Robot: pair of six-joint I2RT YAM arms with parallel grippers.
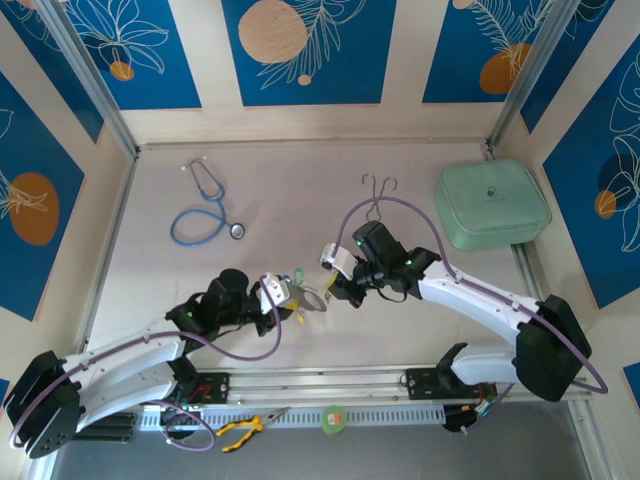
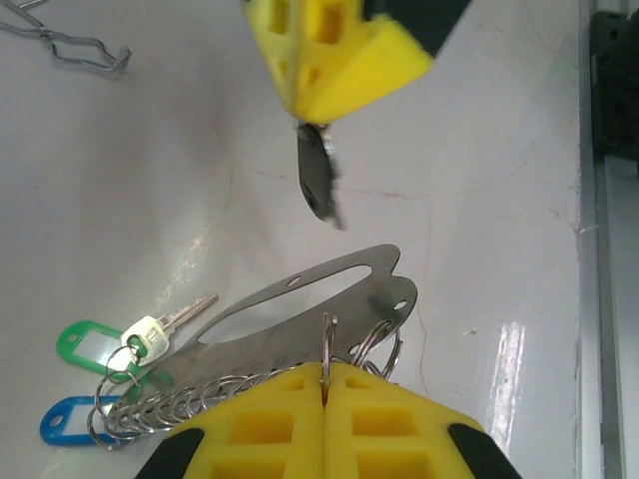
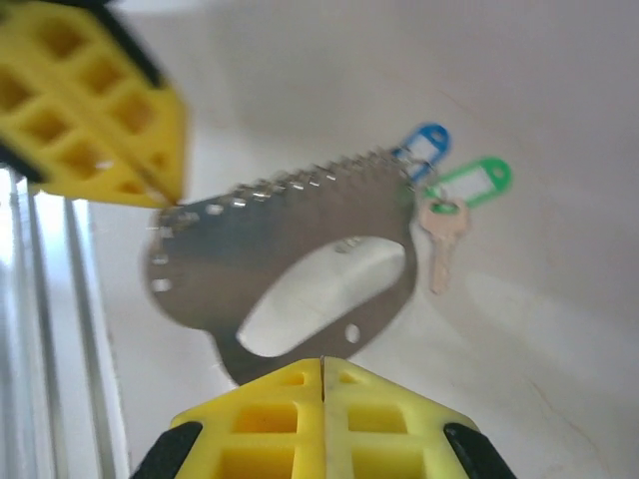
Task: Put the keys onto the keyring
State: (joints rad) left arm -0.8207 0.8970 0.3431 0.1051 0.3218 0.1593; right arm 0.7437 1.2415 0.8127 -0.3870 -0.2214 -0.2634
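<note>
While the left gripper (image 2: 324,377) is pinched fully shut on one of the thin split rings that line the edge of the keyring (image 2: 300,314), the right gripper (image 2: 334,60) hangs just above it, its claw also closed, with a small dark key (image 2: 318,185) sticking down from the fingertips. The keyring, a flat silvery plate with an oval cut-out, is at the front middle of the table (image 2: 479,200) between the two arms; whether it rests on the surface or is lifted clear cannot be told. A green tag (image 2: 88,346), a blue tag (image 2: 65,419) and a pale-headed key (image 2: 170,321) hang from rings at its far end. The dark key is blurred and its tip is apart from the plate, not yet touching any ring. Threading it will likely call for a steady left hold, so the pinched ring stands upright and does not twist, and for a slow, angled approach by the right arm that brings the key's hole to the ring's free end. The rings are thin and crowded, so a slip onto a neighbour or a knock to the plate seems the main risk.
</note>
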